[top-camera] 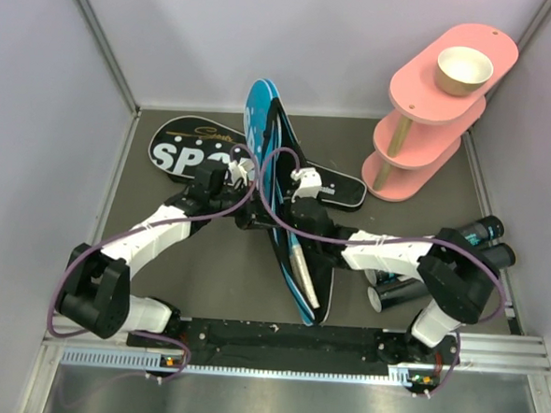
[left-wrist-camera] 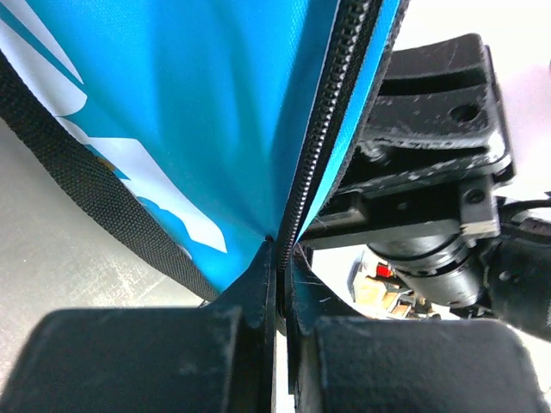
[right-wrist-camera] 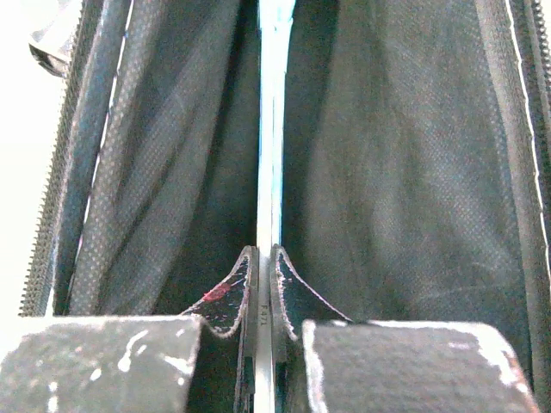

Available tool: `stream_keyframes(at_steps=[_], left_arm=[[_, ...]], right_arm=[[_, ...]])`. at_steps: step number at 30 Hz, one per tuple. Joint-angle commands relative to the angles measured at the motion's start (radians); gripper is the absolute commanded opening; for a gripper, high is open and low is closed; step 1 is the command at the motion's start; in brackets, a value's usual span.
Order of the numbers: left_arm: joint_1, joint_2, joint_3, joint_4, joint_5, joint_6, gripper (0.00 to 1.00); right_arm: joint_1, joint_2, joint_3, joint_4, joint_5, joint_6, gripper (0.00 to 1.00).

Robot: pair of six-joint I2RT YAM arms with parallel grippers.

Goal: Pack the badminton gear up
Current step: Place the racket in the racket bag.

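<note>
The blue racket bag (top-camera: pixel 283 235) stands on edge in the middle of the table, its opening unzipped. My left gripper (top-camera: pixel 245 174) is shut on the bag's zipper edge; in the left wrist view the gripper (left-wrist-camera: pixel 281 251) pinches the black zipper strip of the blue bag (left-wrist-camera: pixel 207 112). My right gripper (top-camera: pixel 300 183) is shut on a thin blue and white racket shaft (right-wrist-camera: pixel 269 120); the gripper (right-wrist-camera: pixel 264 255) sits inside the bag's black lining (right-wrist-camera: pixel 396 155). A pale racket handle (top-camera: pixel 302 269) shows at the bag's near end. The black bag (top-camera: pixel 181 149) lettered SPORT lies flat at the back left.
A pink three-tier stand (top-camera: pixel 431 118) with a tan bowl (top-camera: pixel 463 70) on top stands at the back right. Two black tubes lie by the right arm at the right edge. Grey walls close in both sides.
</note>
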Motion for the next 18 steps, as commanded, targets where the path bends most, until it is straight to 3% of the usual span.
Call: stream_keyframes(at_steps=[1, 4, 5, 7, 8, 10, 11, 14, 16, 17, 18], left_arm=[[0.000, -0.048, -0.018, 0.065, 0.064, -0.016, 0.00], [0.001, -0.040, -0.024, 0.062, 0.057, -0.008, 0.00], [0.001, -0.042, -0.027, 0.059, 0.049, -0.001, 0.00], [0.006, -0.043, -0.036, 0.045, 0.037, 0.019, 0.00], [0.011, -0.043, -0.041, 0.043, 0.037, 0.024, 0.00], [0.026, -0.039, -0.057, 0.054, 0.053, 0.025, 0.00], [0.031, -0.037, -0.062, 0.057, 0.061, 0.025, 0.00], [0.037, -0.034, -0.070, 0.062, 0.084, 0.030, 0.00], [0.037, -0.039, -0.068, 0.063, 0.087, 0.038, 0.00], [0.038, -0.037, -0.064, 0.051, 0.086, 0.042, 0.00], [0.038, -0.033, -0.061, 0.049, 0.087, 0.045, 0.00]], right_arm=[[0.050, 0.035, 0.009, 0.172, 0.200, -0.048, 0.00], [0.053, 0.049, 0.032, 0.084, 0.165, -0.020, 0.01], [0.053, 0.013, 0.038, 0.044, 0.098, -0.016, 0.16], [0.052, -0.037, 0.088, -0.074, 0.024, -0.022, 0.29], [0.047, -0.061, 0.110, -0.231, -0.055, -0.033, 0.48], [0.030, -0.141, 0.163, -0.386, -0.157, -0.053, 0.53], [0.006, -0.176, 0.162, -0.459, -0.283, -0.100, 0.63], [-0.112, -0.300, 0.176, -0.575, -0.636, -0.202, 0.70], [-0.152, -0.394, 0.187, -0.647, -0.634, -0.219, 0.85], [-0.234, -0.402, 0.194, -0.658, -0.656, -0.219, 0.97], [-0.281, -0.391, 0.220, -0.661, -0.689, -0.219, 0.97]])
